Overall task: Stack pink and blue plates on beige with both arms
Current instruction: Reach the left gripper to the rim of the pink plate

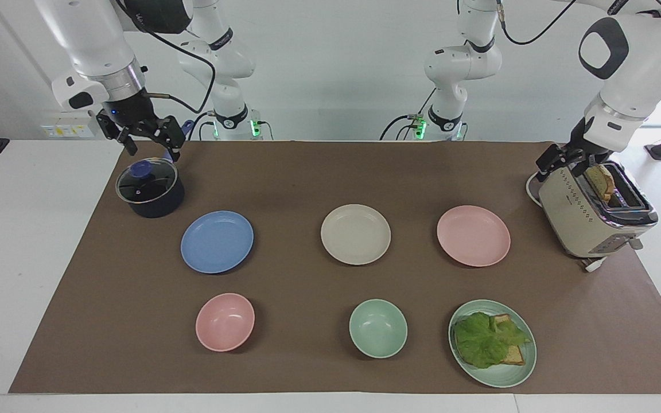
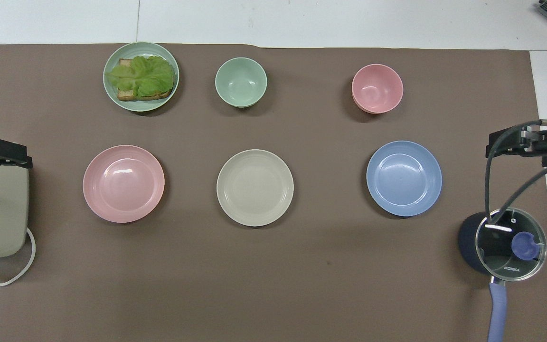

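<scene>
Brown mat (image 1: 330, 172) spread over the tabletop (image 1: 26, 241), and on it the cream toaster (image 1: 588, 218) at the left arm's end, a bread slice standing in its slot. The left gripper (image 1: 560, 162) hangs right over the toaster's end away from the robots, jaws wide, holding nothing. The right gripper (image 1: 150, 135) hovers high beyond the lidded dark pot (image 1: 150, 192), on its side away from the robots, jaws wide and empty too. In a row across the middle: pink plate (image 1: 473, 236) toward the left arm's end, beige plate (image 1: 356, 234) between, blue plate (image 1: 217, 241) toward the right arm's end, all well apart, nothing stacked. Farther from the robots sit a green plate (image 1: 502, 376) with lettuce, a green bowl (image 1: 377, 328), a pink bowl (image 1: 225, 322).
</scene>
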Controlling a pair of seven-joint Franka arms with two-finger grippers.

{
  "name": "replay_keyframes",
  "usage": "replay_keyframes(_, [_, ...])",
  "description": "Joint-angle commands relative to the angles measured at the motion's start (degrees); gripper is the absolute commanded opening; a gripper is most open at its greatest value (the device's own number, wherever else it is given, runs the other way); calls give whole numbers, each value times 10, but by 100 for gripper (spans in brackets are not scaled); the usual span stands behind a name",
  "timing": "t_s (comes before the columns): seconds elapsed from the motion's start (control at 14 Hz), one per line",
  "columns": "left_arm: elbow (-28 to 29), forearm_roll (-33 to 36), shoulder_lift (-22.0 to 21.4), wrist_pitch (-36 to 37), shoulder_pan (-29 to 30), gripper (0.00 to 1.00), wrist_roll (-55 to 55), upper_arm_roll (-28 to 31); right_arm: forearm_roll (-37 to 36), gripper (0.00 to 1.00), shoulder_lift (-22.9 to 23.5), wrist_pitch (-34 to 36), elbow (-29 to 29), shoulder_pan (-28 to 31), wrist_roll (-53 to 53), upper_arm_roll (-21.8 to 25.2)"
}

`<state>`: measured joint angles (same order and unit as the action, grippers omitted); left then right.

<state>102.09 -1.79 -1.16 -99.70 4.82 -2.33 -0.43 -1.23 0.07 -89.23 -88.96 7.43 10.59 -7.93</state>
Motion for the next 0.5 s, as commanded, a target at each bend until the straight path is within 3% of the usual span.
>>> replay_keyframes(0.0, [51,4,9,-64,10,100,0,-6,2,100,-6,-5,-6,13,-3,-4])
replay_keyframes(0.21, [117,4,23,-129,2,100,1,-6,2,100,-6,-6,-6,15,-3,-4])
replay_keyframes(0.43, [129,4,60,-160,2,100,1,-6,2,100,-6,-5,-6,15,-4,-4])
